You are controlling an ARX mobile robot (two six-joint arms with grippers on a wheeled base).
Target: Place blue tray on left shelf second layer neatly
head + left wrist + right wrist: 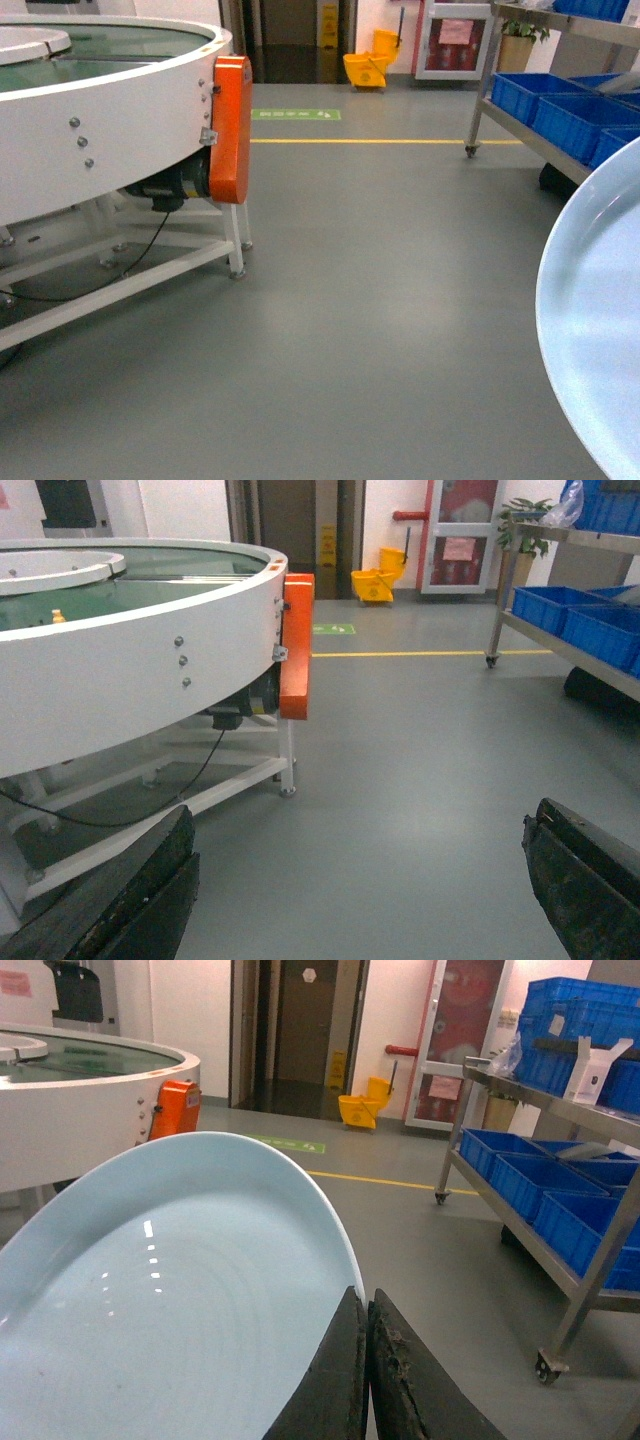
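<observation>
At the far left stands the white round machine table (110, 120), its green-tinted top ringed by a white wall, with an orange guard (231, 128) bolted to its side and a black motor (175, 185) tucked under it above white legs. In the left wrist view the left gripper (365, 885) hangs low over the grey floor (370, 300), its dark jaws spread wide apart with nothing between them. Farther back, past a yellow line (385, 141) and a green floor sign (295, 114), a yellow mop bucket (368, 68) sits by a dark doorway. Moving right, the blue tray (170, 1290) is held up in the air, well apart from the rack; in the head view only its curved edge shows at the lower right (600, 330). The right gripper (365, 1380) has its black jaws pressed together on the tray's near rim, one on either face. At the right the left shelf (560, 1260), a steel rack on castors, carries dark blue crates (520, 1155) on its lower tier and more blue crates with a white box (595, 1065) on the tier above
</observation>
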